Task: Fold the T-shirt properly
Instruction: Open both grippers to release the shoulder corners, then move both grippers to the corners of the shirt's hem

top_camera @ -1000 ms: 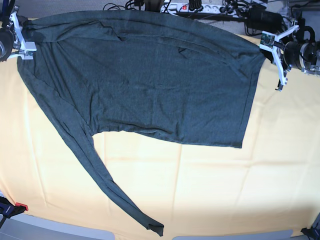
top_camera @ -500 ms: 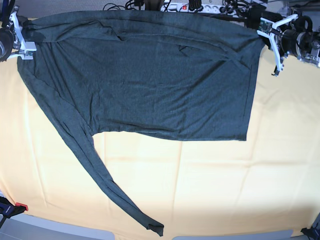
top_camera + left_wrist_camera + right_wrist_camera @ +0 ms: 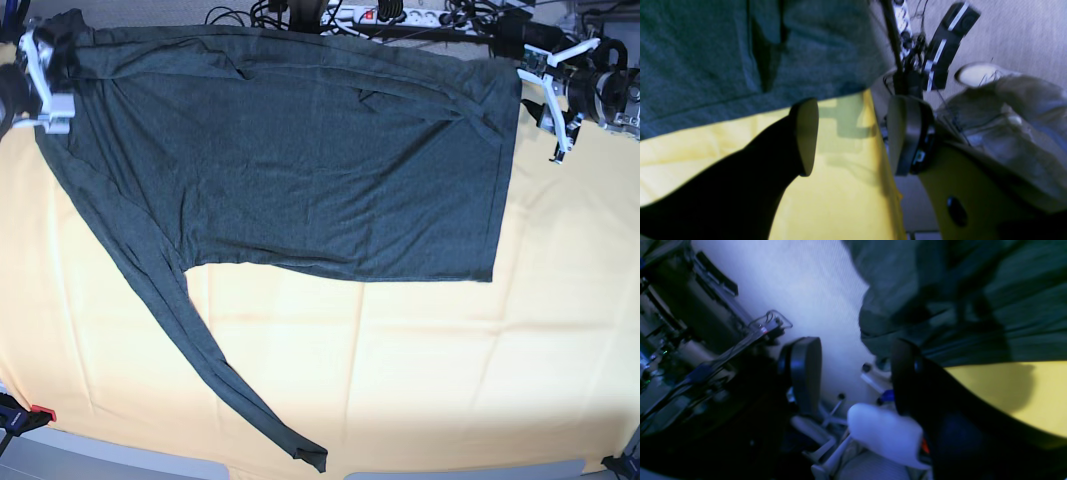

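The T-shirt [image 3: 290, 170] lies spread across the upper half of the base view on the pale yellow tablecloth [image 3: 420, 370] that covers the table, its body flat and one long sleeve [image 3: 200, 350] trailing down towards the lower left-centre of the frame. The left gripper [image 3: 848, 135] sits at the upper right of the base view, just beside the shirt's corner; in its wrist view the jaws stand apart with only yellow cloth between them and nothing held. The right gripper [image 3: 853, 373] is at the upper left of the base view by the shoulder; its jaws are also apart and empty, the dark fabric bunched just above them.

The risks from here, as I judge them: the upper edge of the shirt runs along the far edge of the table, so slack cloth there could slip over the side. The bunched fabric at the upper left and the diagonal creases at the upper right could be pressed into any fold made on top of them. The long sleeve, well apart from both grippers, could drag and twist if the body is lifted first
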`<state>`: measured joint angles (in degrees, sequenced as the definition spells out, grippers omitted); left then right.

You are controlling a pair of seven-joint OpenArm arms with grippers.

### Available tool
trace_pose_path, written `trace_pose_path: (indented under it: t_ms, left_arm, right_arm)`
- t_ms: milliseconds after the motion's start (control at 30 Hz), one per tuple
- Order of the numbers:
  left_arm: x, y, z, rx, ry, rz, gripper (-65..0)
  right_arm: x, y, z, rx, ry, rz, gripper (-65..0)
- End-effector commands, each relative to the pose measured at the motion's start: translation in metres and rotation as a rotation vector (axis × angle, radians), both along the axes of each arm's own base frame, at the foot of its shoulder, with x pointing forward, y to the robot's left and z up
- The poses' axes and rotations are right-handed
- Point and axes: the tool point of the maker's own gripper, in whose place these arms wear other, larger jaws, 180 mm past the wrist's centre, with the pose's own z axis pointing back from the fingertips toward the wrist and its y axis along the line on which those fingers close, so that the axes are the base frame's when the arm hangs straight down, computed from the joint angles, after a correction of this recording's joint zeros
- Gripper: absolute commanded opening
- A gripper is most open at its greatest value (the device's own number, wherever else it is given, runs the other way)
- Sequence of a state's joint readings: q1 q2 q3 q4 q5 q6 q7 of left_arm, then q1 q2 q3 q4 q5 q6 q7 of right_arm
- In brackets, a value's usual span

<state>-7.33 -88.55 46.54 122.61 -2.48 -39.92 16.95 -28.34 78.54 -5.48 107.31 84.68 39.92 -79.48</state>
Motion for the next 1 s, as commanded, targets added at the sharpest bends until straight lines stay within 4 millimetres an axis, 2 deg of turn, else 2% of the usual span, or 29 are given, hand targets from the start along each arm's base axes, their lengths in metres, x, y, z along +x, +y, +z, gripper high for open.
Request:
trace_pose_path:
  t_ms: [0,133,367,467,533,700,967]
  left_arm:
    - [0.006,-0.003,0.006,-0.012,-0.018,0.007,-31.2]
    - [0.030,-0.012,0.023,-0.066,-0.071,0.057,-31.2]
    - [0.079,-0.028,0.069,-0.192,-0.179,0.190,-31.2]
    - [0.102,-0.020,0.085,-0.222,-0.214,0.303,-31.2]
    - [0.121,-0.004,0.093,-0.230,-0.248,0.418,-31.2]
    - [0.185,0.012,0.092,-0.352,-0.301,0.652,-31.2]
    - [0.268,0.035,0.075,-0.646,-0.177,1.057,-31.2]
  right_arm:
    - [0.016,-0.009,0.012,-0.037,-0.042,0.024,-30.1]
    - [0.057,-0.019,0.036,-0.081,-0.175,0.040,-30.1]
    - [0.127,-0.028,0.092,-0.121,-0.448,0.028,-30.1]
    - [0.153,-0.036,0.117,-0.131,-0.560,-0.012,-30.1]
    - [0.167,-0.045,0.133,-0.140,-0.620,-0.054,-30.1]
    - [0.188,-0.088,0.154,-0.216,-0.710,-0.192,-30.1]
    - [0.191,-0.134,0.152,-0.220,-0.707,-0.416,-30.1]
